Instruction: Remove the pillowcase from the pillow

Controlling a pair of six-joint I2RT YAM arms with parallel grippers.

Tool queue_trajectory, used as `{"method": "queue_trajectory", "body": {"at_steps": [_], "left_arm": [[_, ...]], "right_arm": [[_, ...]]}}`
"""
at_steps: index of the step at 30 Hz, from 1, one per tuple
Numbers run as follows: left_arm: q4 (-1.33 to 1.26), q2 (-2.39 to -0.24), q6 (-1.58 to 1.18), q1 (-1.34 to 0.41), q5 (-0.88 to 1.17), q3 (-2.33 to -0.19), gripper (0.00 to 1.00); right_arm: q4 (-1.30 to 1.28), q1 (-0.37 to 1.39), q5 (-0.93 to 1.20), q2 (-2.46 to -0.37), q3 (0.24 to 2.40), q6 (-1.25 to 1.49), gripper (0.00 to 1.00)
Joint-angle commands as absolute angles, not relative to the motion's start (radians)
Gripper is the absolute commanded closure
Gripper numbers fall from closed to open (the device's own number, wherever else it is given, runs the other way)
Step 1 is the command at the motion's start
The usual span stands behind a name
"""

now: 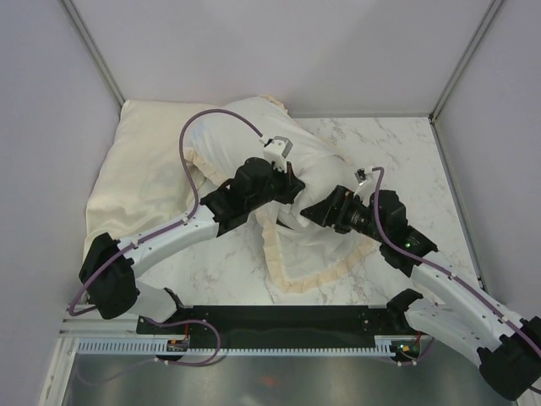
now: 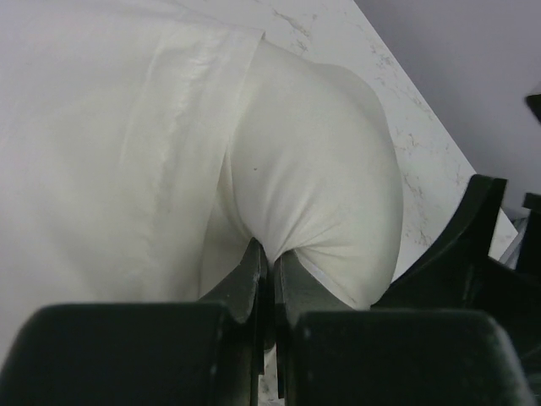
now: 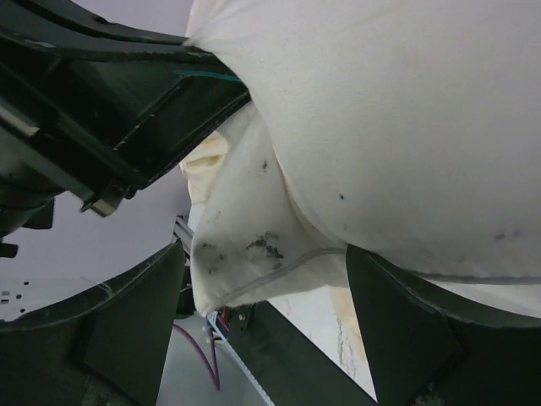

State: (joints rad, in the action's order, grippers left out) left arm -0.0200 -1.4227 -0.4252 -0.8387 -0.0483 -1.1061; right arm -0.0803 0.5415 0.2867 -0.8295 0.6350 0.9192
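- Pillow point(image 2: 321, 161): one; plump, plain off-white; mid-table, one rounded end bulging out of its cover; the exposed bulge gives a firm hold, probably why it is taken there
- Pillowcase point(image 1: 308, 258): one; limp, whitish face up, cream frill round the edge; part spread flat on the table toward the arm bases, part wrapped round the far end of the pillow; hemmed mouth visible in the left wrist view, just beside the bulge
- Left gripper point(image 2: 270, 262): one; jaws pressed together on a pinch of the pillow's fabric, which puckers at the tips; judged to be anchoring or drawing the pillow while the cover is pulled the other way
- Right gripper point(image 3: 266, 254): one; fingers point(image 3: 135, 321) spread wide, gripping nothing; a loose piped corner of the pillow hangs between them, lightly soiled; placed, by my reading, to close on that corner next
- Pale-yellow cloth point(image 1: 144, 169): one; flat, no frill; far left of the table point(image 1: 397, 152), partly under the pillowcase; no part in the job
- Progress: removal under way, not done; the pillow is only partly out
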Motion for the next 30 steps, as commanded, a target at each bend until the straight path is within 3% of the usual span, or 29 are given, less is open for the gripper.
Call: {"method": "queue_trajectory", "body": {"at_steps": [1, 9, 12, 13, 15, 17, 18, 20, 24, 30], "left_arm": [[-0.184, -1.422, -0.431, -0.873, -0.086, -1.158, 0.98], [-0.184, -1.422, -0.417, -0.916, -0.055, -1.128, 0.98], [-0.183, -1.410, -0.408, -0.919, -0.040, -1.101, 0.98], [-0.170, -1.399, -0.400, -0.919, -0.040, -1.097, 0.98], [-0.138, -1.381, -0.362, -0.919, -0.052, -1.094, 0.79], [-0.097, -1.342, -0.330, -0.919, -0.070, -1.086, 0.55], [-0.088, -1.326, -0.301, -0.917, -0.086, -1.082, 0.33], [-0.074, -1.264, -0.253, -0.916, -0.132, -1.057, 0.19], [-0.061, -1.204, -0.197, -0.893, -0.268, -1.029, 0.11], [-0.015, -1.322, -0.143, -0.867, -0.413, -1.065, 0.09]], "right_arm": [[0.021, 0.587, 0.252, -0.893, 0.612, 0.965, 0.15], [0.061, 0.630, 0.129, -1.017, 0.600, 0.916, 0.18], [0.052, 0.630, 0.045, -1.041, 0.589, 0.896, 0.55], [0.048, 0.630, 0.022, -1.046, 0.578, 0.890, 0.79], [0.017, 0.630, -0.046, -1.049, 0.575, 0.878, 1.00], [0.002, 0.630, -0.084, -1.042, 0.581, 0.854, 1.00], [-0.059, 0.630, -0.125, -1.026, 0.584, 0.844, 1.00], [-0.093, 0.630, -0.162, -1.002, 0.589, 0.824, 1.00], [-0.187, 0.630, -0.230, -0.924, 0.591, 0.795, 1.00], [-0.230, 0.629, -0.213, -0.853, 0.581, 0.802, 1.00]]}}
